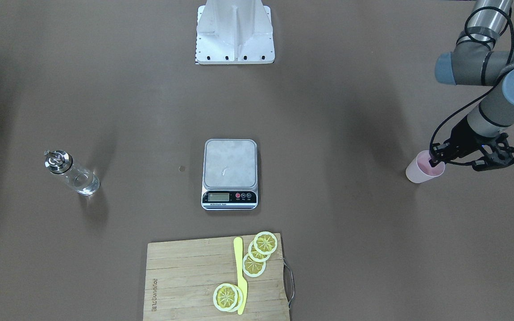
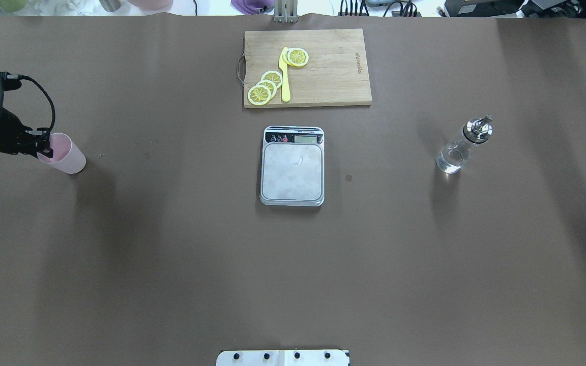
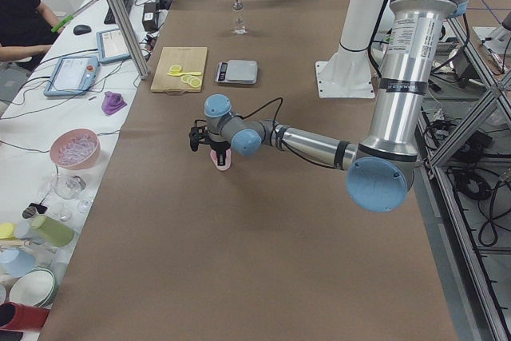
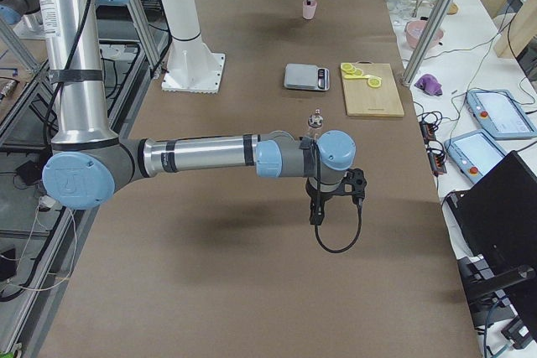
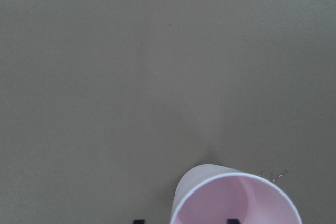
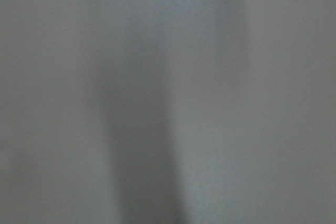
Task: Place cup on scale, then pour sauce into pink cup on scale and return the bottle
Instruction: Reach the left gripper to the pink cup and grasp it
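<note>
The brown table (image 2: 171, 264) carries everything. At its edge far from the robot lies a wooden cutting board (image 2: 333, 76) with lemon slices (image 2: 265, 86) and a yellow knife (image 2: 285, 76) on it. Near the board, in the middle of the table, sits the scale (image 2: 292, 170), its display strip toward the board. Well apart from it, on the robot's right, the bottle (image 2: 460, 147) stands upright with its silver cap on and clear sauce (image 2: 448, 161) in its lower part. Well apart on the robot's left, the cup (image 2: 66, 158) stands on the table, mouth up, and its inside shows only pink plastic. The left gripper (image 2: 44, 148) is at the cup's rim with its jaws apart. In the left wrist view one of its fingertips (image 5: 232, 221) is inside the cup and the other is outside the wall. I cannot tell whether either one touches the cup. The right gripper (image 4: 314, 217) hangs over the table on the camera's side of the bottle, seen clearly only from the right end. Whether its jaws are apart or together cannot be told.
</note>
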Tool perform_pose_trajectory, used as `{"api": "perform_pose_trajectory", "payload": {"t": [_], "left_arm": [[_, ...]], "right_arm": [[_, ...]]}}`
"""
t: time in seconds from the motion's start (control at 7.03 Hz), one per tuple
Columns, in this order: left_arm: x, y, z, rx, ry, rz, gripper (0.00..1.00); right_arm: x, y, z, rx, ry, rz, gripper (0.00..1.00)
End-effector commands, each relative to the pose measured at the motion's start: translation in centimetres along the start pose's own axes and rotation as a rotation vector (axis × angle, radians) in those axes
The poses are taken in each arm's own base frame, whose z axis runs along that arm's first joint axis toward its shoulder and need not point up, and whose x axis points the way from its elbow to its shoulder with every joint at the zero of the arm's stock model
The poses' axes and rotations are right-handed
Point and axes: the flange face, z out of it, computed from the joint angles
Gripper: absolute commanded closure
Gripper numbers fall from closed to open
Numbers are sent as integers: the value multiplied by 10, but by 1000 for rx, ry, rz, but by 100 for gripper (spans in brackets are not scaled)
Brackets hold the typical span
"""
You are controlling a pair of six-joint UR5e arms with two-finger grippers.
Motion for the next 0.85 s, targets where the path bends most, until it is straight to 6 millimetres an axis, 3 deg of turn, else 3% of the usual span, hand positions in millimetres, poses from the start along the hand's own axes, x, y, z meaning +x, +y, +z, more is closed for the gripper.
{"api": "perform_pose_trajectory", "payload": {"t": [0.0,0.28,0.43,0.71], "left_arm": [[4,2,-5,-11,14,4,100],[26,4,-33,-48,73,0,100],[62,-2,-60,-53,66,-16,100],[171,-19,-129,-73,47,-113,100]], "right_arm": [[0,0,0,0,0,0,0],[1,1,0,-1,0,1,0],[1,1,1,-2,1,2,0],[3,1,2,-5,2,5,0]]}}
